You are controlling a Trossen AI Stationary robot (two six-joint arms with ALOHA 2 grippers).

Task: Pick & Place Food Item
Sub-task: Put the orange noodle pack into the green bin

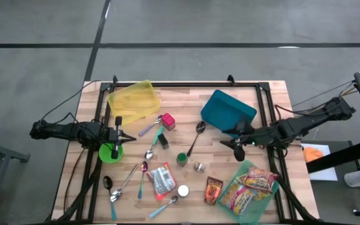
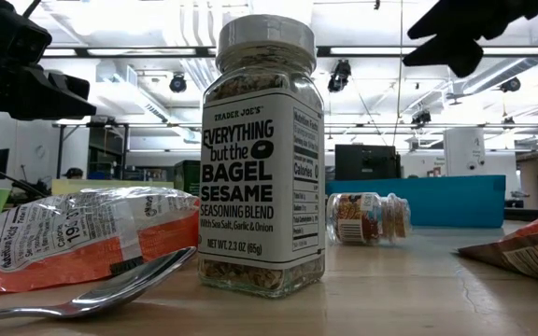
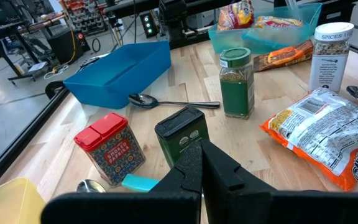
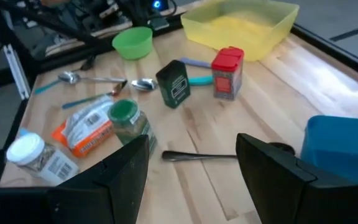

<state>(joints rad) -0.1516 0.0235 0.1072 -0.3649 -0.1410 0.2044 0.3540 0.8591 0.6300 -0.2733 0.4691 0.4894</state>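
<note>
Found the left gripper low over the worktop, beside the green bowl at the left side. Jaws pressed fully together, with nothing between them. Saw, just ahead of them, the dark tin and the red tin, both upright.

Found the right gripper above the worktop's right side, next to the blue bin. Jaws stood well apart and held nothing. Saw a spoon lying on the bare wood under the gap.

Could not tell which food item was meant. Counted several, none of them gripped:
- noodle packet, flat near the front middle, beside a row of spoons
- seasoning jar, upright just right of that packet, close to the front edge
- green jar, upright near the centre
- small jar, on its side just right of the green jar
- brown packet, flat at the front, right of the seasoning jar
- snack bags, piled in the green tray at the front right corner

Noted the yellow bin at the back left.
</note>
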